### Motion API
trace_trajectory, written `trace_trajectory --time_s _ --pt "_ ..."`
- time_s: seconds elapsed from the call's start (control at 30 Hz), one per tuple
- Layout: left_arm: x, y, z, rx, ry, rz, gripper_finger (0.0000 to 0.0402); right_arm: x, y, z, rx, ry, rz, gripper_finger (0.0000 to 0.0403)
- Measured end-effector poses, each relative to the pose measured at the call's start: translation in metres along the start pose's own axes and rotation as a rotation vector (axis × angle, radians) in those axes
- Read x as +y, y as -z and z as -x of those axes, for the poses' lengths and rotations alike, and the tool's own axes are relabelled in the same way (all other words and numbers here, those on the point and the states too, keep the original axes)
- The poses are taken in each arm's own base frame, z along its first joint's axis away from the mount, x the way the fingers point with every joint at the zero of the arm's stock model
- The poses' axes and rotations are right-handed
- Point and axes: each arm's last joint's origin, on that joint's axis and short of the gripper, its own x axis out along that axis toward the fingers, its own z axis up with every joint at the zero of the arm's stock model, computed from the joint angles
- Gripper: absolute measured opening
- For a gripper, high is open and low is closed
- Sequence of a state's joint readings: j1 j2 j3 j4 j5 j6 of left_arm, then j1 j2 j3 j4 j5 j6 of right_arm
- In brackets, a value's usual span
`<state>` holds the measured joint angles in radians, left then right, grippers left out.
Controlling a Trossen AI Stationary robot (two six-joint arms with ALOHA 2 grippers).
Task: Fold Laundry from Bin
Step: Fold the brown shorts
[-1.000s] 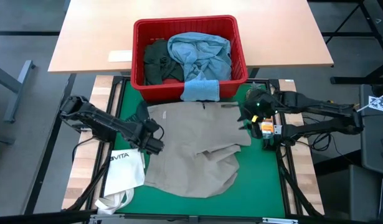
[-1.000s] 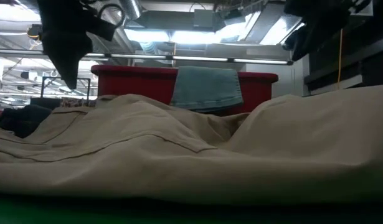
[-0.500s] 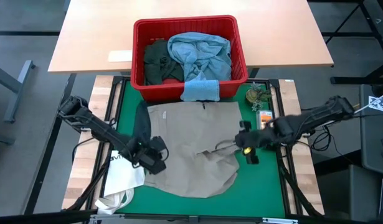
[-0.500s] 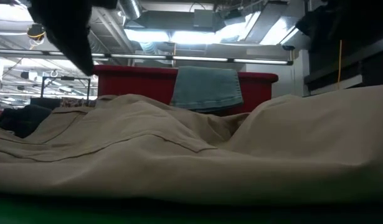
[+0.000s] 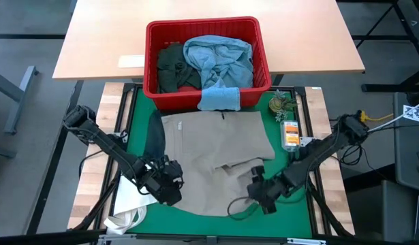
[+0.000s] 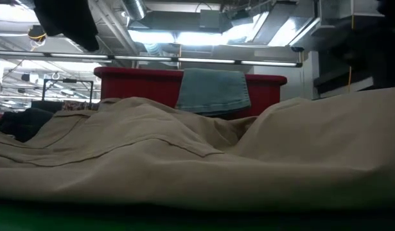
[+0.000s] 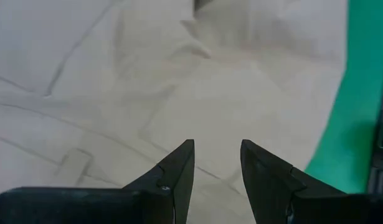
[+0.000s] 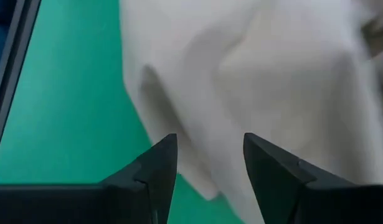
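Observation:
Khaki trousers (image 5: pixel 216 160) lie spread and rumpled on the green mat (image 5: pixel 298 211), filling the low view as khaki cloth (image 6: pixel 197 160). My left gripper (image 5: pixel 167 189) hovers open over their near left part (image 7: pixel 179 93). My right gripper (image 5: pixel 259 194) hovers open over their near right edge (image 8: pixel 253 74), where cloth meets mat. Neither touches the cloth. The red bin (image 5: pixel 153 41) stands at the far side, holding a dark green piece (image 5: pixel 172 68) and light blue jeans (image 5: pixel 219 58). A small light blue cloth (image 5: pixel 219 99) hangs over its near rim.
A white tote bag (image 5: pixel 131 197) lies at the mat's near left, partly under my left arm. A dark strip of cloth (image 5: pixel 155 136) sits along the trousers' left side. An orange packet (image 5: pixel 289 135) and a small greenish object (image 5: pixel 280 103) lie at the far right.
My left gripper has moved toward the near edge along the trousers' left side and tipped further downward. My right gripper has swung from beside the bin toward the near edge and come down over the trousers' near right edge. The trousers have stayed still.

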<state>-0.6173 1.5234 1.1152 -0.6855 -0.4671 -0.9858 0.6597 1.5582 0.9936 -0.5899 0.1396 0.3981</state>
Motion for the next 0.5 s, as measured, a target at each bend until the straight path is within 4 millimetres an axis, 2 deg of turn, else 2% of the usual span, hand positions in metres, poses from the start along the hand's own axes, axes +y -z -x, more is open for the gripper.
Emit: trace_trajectory --time_s 0.1,0.23,0.37,0.5 --pt "-0.003 0.002 0.002 -0.003 0.015 -0.005 0.0124 0.013 0.006 -0.006 0.021 -0.008 -0.006 0.0183" --pt "-0.005 0.005 0.004 -0.010 0.017 -0.011 0.0124 0.026 0.012 -0.004 0.003 0.007 -0.030 0.0183" --pt "-0.005 0.006 0.004 -0.012 0.014 -0.019 0.0124 0.035 0.017 -0.002 -0.061 0.108 -0.039 0.0183" --pt "-0.009 0.013 -0.005 0.007 -0.012 -0.040 0.0121 0.038 0.021 -0.008 -0.057 0.153 -0.053 0.0183"
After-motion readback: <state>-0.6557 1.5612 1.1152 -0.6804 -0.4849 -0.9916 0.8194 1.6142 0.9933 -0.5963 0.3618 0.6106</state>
